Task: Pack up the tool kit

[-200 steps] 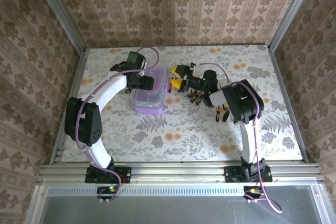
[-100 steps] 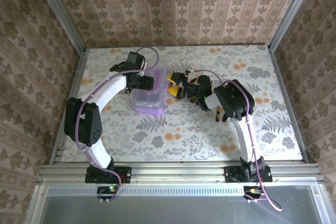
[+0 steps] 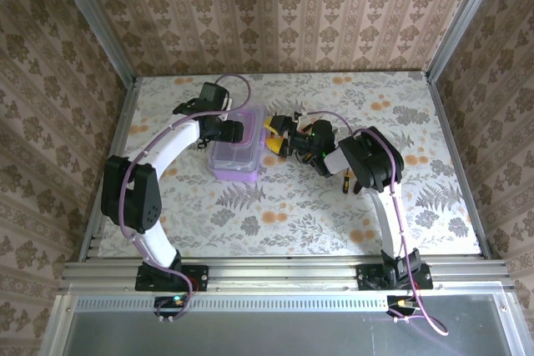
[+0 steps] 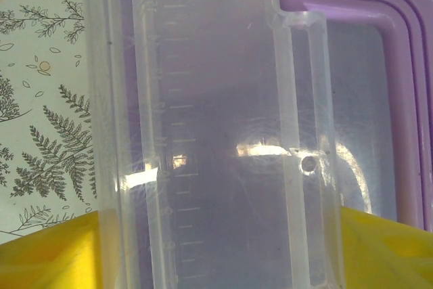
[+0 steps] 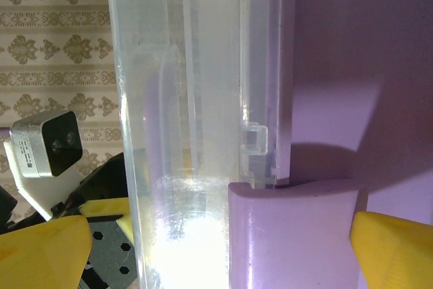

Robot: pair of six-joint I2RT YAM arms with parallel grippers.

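Case (image 3: 236, 156) gripped by the left gripper (image 4: 216, 255); the right gripper (image 3: 274, 137) is spread wide at its other side.
The case is set on the table (image 3: 292, 214), left of its middle. Its clear part is clamped between the left gripper's yellow fingers (image 4: 47, 252), beside the purple handle (image 4: 399, 65). The right gripper's jaws are spread wide about the case's right edge. Screwdrivers (image 3: 349, 181) are seen lying loose by the right arm.

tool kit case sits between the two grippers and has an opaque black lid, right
No. The tool kit case does sit between the left gripper and right gripper, but its lid is clear, not opaque black; the left wrist view shows purple through it.
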